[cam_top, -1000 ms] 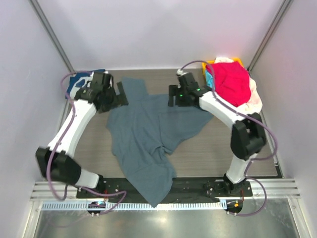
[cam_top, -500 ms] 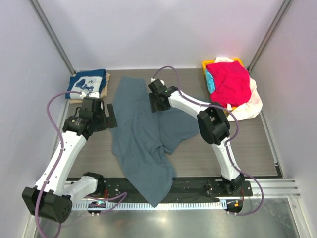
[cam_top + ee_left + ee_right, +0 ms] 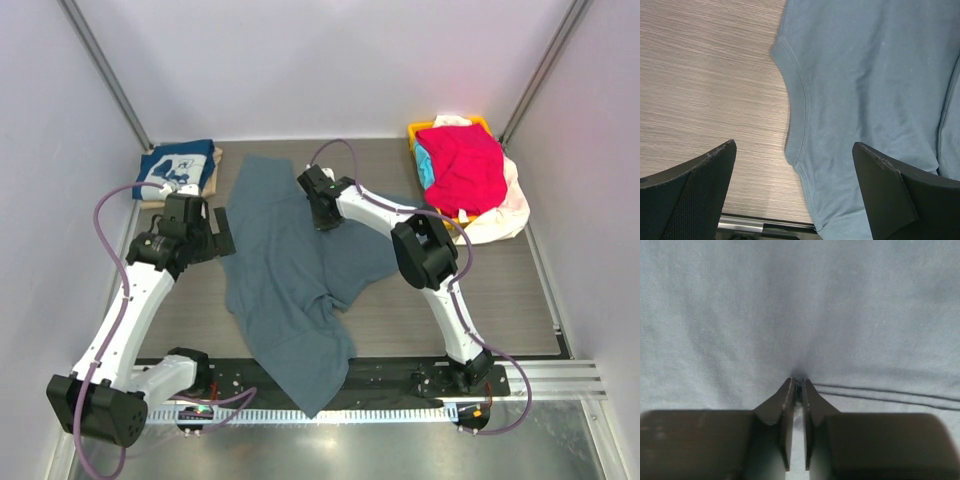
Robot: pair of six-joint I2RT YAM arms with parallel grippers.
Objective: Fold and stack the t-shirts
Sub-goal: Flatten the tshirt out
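Observation:
A large slate blue-grey t-shirt (image 3: 290, 275) lies crumpled across the middle of the table, its lower part hanging over the near edge. My right gripper (image 3: 322, 212) is pressed down on the shirt's far part, its jaws shut on a small pinch of the cloth (image 3: 798, 384). My left gripper (image 3: 222, 232) hovers open over the shirt's left hem (image 3: 802, 115), which runs between its wide-spread fingers (image 3: 705, 185) without touching them. A folded navy t-shirt with white print (image 3: 178, 165) rests on a tan one at the back left.
A yellow basket (image 3: 418, 130) at the back right holds a red t-shirt (image 3: 465, 165), a turquoise one (image 3: 424, 168) and a cream one (image 3: 505, 215) spilling over its side. Bare wood-grain table (image 3: 710, 75) lies left of the shirt. Frame posts stand at both back corners.
The right arm swung left over the shirt, lowered and closed its jaws on the cloth. The left arm pulled back along the shirt's left hem, still open.

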